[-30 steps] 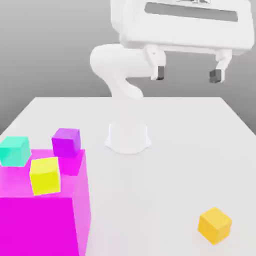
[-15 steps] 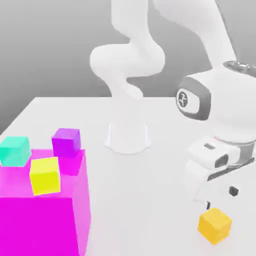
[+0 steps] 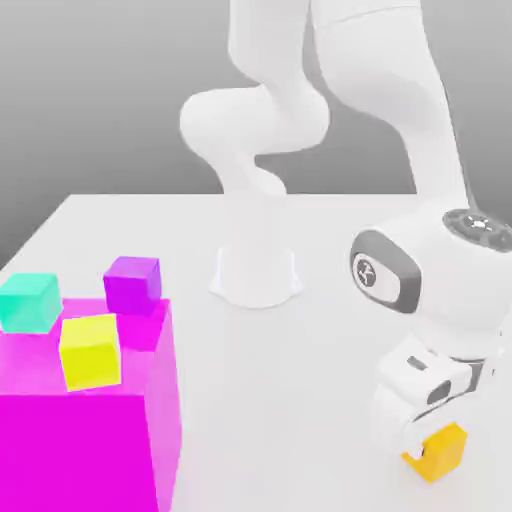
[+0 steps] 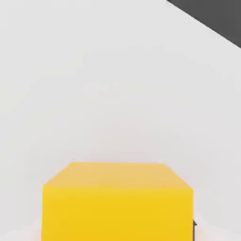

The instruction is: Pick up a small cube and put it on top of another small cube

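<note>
While the gripper [image 3: 425,455] sits low right over the orange cube [image 3: 440,452] near the table's [image 3: 300,380] front edge, can't tell if the fingers are closed on it. Yellow cube [image 3: 90,350] sits well apart, atop the big magenta block [image 3: 90,440].

Exterior view: raised, facing the arm's base [image 3: 255,275] across the bench [image 3: 330,240], mid-distance. Hand view: very close, angled down at bench. Shared by both: orange cube [image 3: 436,452] [image 4: 117,200] and surrounding bench surface.
</note>
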Controlling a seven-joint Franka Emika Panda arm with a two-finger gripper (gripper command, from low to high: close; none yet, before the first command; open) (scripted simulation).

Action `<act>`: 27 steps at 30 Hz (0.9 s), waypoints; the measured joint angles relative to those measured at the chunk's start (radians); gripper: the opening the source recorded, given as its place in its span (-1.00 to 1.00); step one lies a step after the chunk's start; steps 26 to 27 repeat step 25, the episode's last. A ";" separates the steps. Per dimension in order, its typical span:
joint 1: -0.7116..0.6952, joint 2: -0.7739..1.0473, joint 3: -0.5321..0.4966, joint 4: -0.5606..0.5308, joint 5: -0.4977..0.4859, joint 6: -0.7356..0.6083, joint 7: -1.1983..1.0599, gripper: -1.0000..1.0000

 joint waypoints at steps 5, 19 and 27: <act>-0.077 -0.120 -0.075 0.078 0.072 -0.193 0.115 -1.00; -0.446 -0.352 -0.279 0.359 0.165 -0.698 0.650 -1.00; -0.446 -0.321 -0.279 0.299 0.169 -0.608 0.657 1.00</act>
